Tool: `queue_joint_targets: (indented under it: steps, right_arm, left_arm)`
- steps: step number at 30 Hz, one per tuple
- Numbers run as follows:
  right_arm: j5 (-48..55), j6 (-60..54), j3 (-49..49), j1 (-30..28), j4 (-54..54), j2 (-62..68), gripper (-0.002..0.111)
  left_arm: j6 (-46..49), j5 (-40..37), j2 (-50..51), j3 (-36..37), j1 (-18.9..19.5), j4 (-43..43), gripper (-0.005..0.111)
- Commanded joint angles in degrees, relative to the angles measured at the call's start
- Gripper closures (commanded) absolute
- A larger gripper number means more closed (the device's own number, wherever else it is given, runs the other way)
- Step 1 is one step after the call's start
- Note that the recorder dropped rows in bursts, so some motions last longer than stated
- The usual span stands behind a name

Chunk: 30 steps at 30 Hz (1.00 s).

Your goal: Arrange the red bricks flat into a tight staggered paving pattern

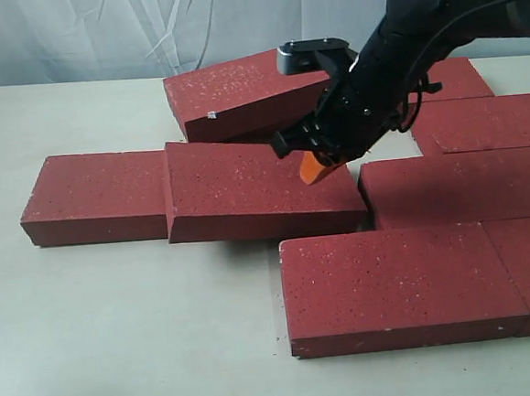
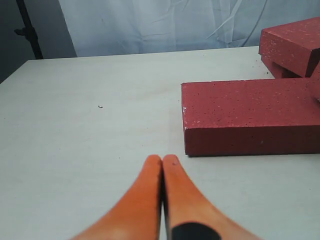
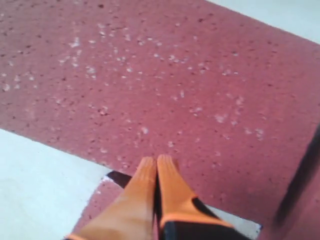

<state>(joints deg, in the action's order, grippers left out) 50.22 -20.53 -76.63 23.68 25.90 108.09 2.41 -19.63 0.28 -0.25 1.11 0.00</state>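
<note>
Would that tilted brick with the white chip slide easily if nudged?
Probably not: the tilted brick looks thick and solid, so likely heavy. Its gritty surface should drag, not slip. Propped at an angle, it may drop flat.

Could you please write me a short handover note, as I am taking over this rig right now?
Left pincer: shut, empty, over bare table, facing the left brick.
Right pincer: shut, empty, tip above the right part of the middle brick.
Done: the other bricks, except the tilted middle one, lie flat in staggered rows.
Left: the chipped brick sits tilted at the back, apparently propped on a neighbour. Lay it flat and close the gaps that show near the right pincer.
</note>
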Motion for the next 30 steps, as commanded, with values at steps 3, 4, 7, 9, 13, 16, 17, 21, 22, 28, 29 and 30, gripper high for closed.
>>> queue_joint_targets:
  steps: [3, 4, 7, 9, 13, 16, 17, 21, 22, 28, 29, 30]
  right_arm:
    - [-3.7, -0.2, -0.3, 1.6, 0.2, -0.5, 0.109]
    - [-4.6, 0.5, -0.3, 1.4, 0.2, -0.5, 0.109]
    - [-6.1, 1.7, -0.3, 1.1, 0.0, -0.5, 0.109]
    - [-6.3, 1.7, -0.3, 1.1, 0.0, -0.5, 0.109]
    - [-5.8, 1.7, -0.3, 1.4, 0.3, -0.5, 0.109]
    - [-6.6, 1.7, -0.3, 2.7, 0.3, -0.5, 0.109]
    - [-7.3, 1.7, -0.3, 3.5, 0.3, -0.5, 0.109]
    - [-10.1, 1.7, -0.3, 6.4, 0.8, -0.5, 0.109]
    - [-11.1, 1.7, -0.3, 7.2, 1.4, -0.5, 0.109]
    - [-14.1, 1.7, -3.7, 11.8, 3.1, -0.5, 0.109]
    - [-13.8, 1.7, -5.1, 12.4, 3.1, -0.4, 0.109]
    - [-13.4, 1.7, -6.5, 12.8, 3.1, -0.3, 0.109]
  left_arm:
    - [-0.3, 0.5, -0.3, 0.2, -0.3, -0.4, 0.107]
    - [-0.3, 0.5, -0.3, 0.2, -0.3, -0.4, 0.107]
    - [-0.3, 0.5, -0.3, 0.2, -0.3, -0.4, 0.107]
    - [-0.3, 0.5, -0.3, 0.2, -0.3, -0.4, 0.107]
    - [-0.3, 0.5, -0.3, 0.2, -0.3, -0.4, 0.107]
    - [-0.3, 0.5, -0.3, 0.2, -0.3, -0.4, 0.107]
    - [-0.3, 0.5, -0.3, 0.2, -0.3, -0.4, 0.107]
    - [-0.3, 0.5, -0.3, 0.2, -0.3, -0.4, 0.107]
    - [-0.3, 0.5, -0.3, 0.2, -0.3, -0.4, 0.107]
    - [-0.3, 0.5, -0.3, 0.2, -0.3, -0.4, 0.107]
    - [-0.3, 0.5, -0.3, 0.2, -0.3, -0.4, 0.107]
    - [-0.3, 0.5, -0.3, 0.2, -0.3, -0.4, 0.107]
